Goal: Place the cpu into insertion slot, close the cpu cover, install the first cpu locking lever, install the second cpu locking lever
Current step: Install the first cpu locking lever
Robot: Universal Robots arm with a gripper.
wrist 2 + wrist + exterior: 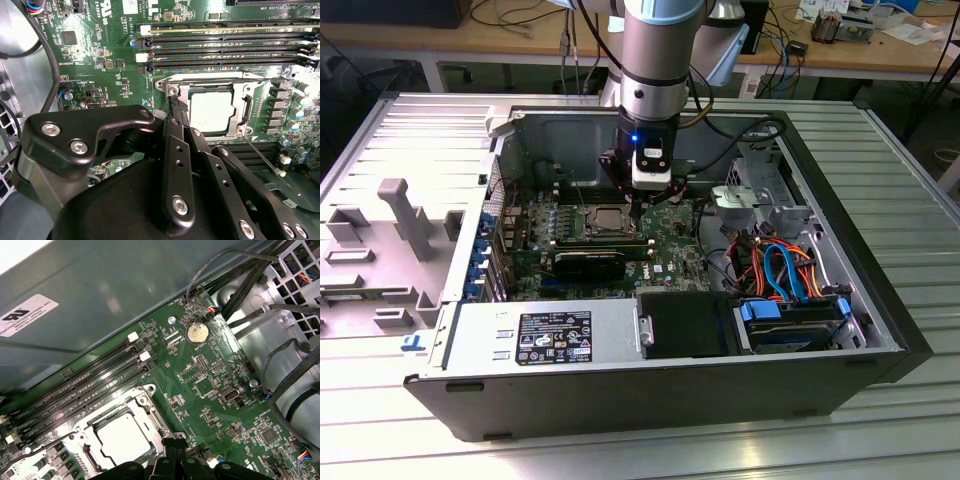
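Hanging low inside the open computer case [620,400], the hand [176,107] has its fingers drawn together, their tips at one corner of the insertion slot [162,83]; I can make out nothing pinched between them. The cpu [212,112] lies seated in the slot just beyond the fingertips. The cpu cover [210,86] looks folded down around it, so the first two steps seem done. A thin locking lever [260,155] slants loose at the far side of the slot from the fingertips, unlatched by my reckoning. Whether the other lever is home, I cannot tell.
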